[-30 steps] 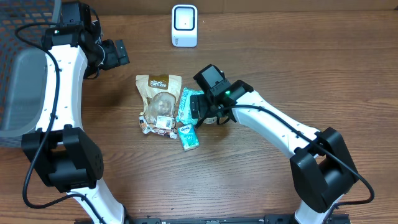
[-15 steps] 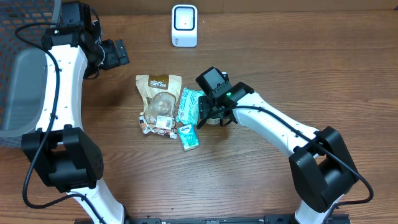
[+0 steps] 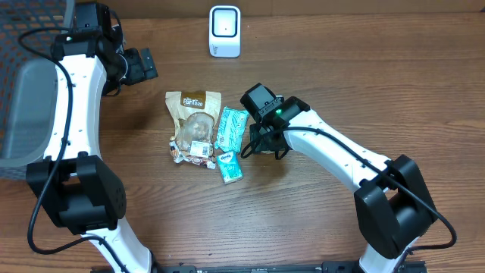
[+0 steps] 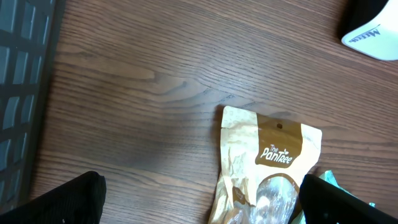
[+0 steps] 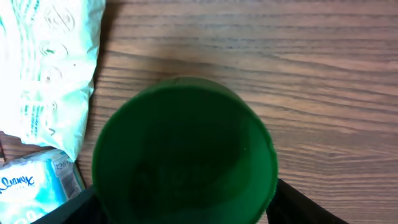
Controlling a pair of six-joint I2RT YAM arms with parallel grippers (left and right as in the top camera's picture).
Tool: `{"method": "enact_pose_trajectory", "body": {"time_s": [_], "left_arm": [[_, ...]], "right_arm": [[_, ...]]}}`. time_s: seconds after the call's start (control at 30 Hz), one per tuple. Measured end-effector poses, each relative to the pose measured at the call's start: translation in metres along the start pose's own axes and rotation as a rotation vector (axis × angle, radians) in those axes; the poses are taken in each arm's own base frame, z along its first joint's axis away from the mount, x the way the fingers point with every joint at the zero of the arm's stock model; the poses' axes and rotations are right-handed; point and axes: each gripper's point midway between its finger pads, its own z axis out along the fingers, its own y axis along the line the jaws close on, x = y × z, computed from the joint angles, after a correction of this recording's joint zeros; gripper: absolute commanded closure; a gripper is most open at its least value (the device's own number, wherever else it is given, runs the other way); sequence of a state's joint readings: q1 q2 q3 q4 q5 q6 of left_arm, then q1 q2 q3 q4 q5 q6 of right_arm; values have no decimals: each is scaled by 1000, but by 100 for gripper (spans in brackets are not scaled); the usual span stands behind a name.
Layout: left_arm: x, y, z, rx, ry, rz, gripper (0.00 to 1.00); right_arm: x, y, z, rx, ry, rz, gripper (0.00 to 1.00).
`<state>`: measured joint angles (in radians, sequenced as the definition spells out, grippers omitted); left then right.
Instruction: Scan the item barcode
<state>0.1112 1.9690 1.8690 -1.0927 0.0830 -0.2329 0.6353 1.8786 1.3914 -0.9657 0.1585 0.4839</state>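
One green can point(image 5: 183, 155) stands on the wooden table point(image 3: 364, 83), just beside a pale teal packet point(image 3: 231, 127) and a tissue pack point(image 3: 229, 167). The right claw point(image 3: 256, 144) is partly closed, with a finger against each side of the can. A brown pouch point(image 3: 193, 125) lies further left, and the white scanner point(image 3: 225, 31) sits well apart. The left claw point(image 3: 144, 66) hangs wide open and empty.

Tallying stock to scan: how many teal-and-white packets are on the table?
2: a teal packet beside the brown pouch, and a Kleenex pack just below it. Others may hide under the right arm.
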Motion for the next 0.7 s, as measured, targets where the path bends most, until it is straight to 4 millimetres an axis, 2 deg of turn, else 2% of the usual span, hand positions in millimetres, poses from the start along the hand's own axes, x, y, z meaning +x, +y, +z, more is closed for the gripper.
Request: {"method": "enact_pose_trajectory", "body": {"time_s": [0.07, 0.13, 0.3, 0.47, 0.7], "left_arm": [[0, 0, 0, 0, 0, 0, 0], [0, 0, 0, 0, 0, 0, 0], [0, 0, 0, 0, 0, 0, 0], [0, 0, 0, 0, 0, 0, 0], [0, 0, 0, 0, 0, 0, 0]], "right_arm": [[-7, 1, -1, 1, -28, 7, 9], [-18, 3, -2, -2, -76, 14, 6], [-45, 7, -7, -16, -182, -5, 6], [-46, 6, -7, -6, -190, -36, 14], [-42, 3, -7, 7, -173, -55, 15]]}}
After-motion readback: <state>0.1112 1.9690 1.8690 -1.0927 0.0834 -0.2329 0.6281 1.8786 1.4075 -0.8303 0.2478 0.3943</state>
